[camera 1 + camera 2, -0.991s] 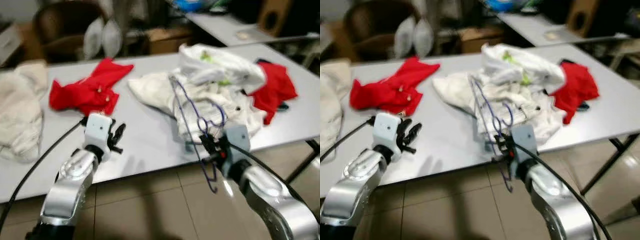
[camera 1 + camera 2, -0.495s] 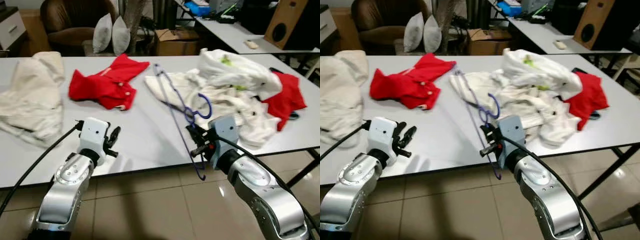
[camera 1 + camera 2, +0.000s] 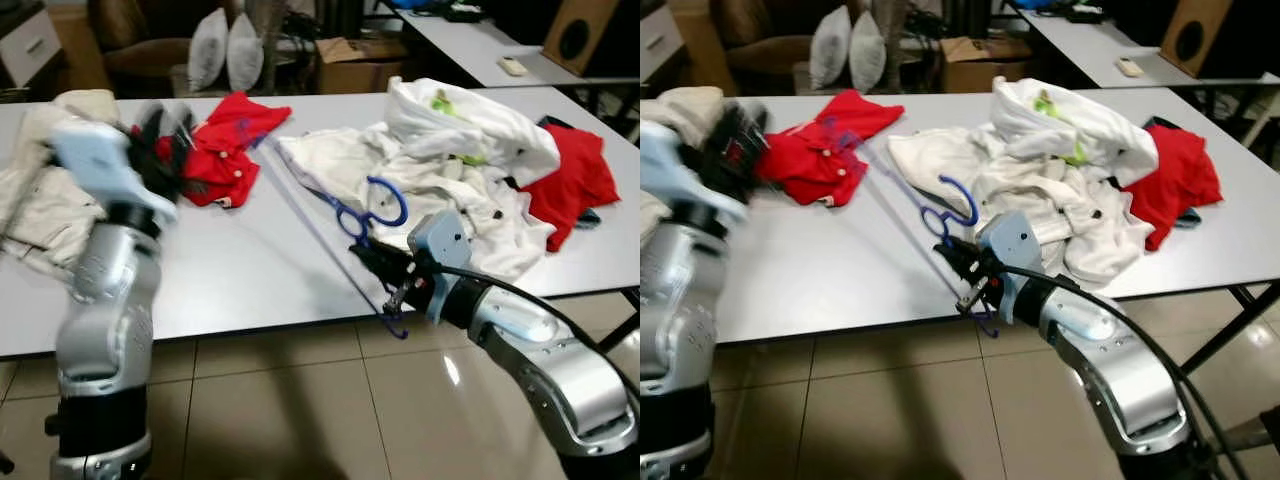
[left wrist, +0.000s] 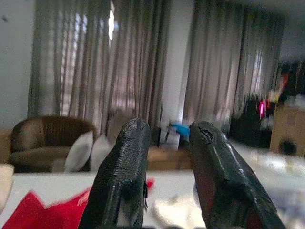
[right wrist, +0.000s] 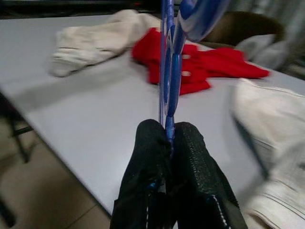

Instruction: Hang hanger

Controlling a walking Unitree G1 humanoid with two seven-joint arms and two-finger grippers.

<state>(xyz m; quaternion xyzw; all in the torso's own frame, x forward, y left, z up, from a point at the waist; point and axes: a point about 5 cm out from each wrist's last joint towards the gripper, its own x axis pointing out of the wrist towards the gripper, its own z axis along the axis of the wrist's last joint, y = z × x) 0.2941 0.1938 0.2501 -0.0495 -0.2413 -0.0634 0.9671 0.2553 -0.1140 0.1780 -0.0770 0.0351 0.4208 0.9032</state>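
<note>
Two claws work at the grey counter (image 3: 250,260). The right claw (image 3: 385,280), at the counter's near edge, is clenched on the blue wire hanger (image 3: 330,215), which slants up from there over the counter toward the red garment (image 3: 215,150), its hook beside the heap of white clothes (image 3: 440,170). The left claw (image 4: 167,176) is raised above the counter's left part, blurred, its fingers (image 4: 126,176) parted with nothing between them. Another red cloth (image 3: 575,180) lies right of the white heap.

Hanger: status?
Right gripper shut on blue hanger, held over table edge. Left gripper raised, open, empty. Clothes piled beyond; no rail seen.
</note>
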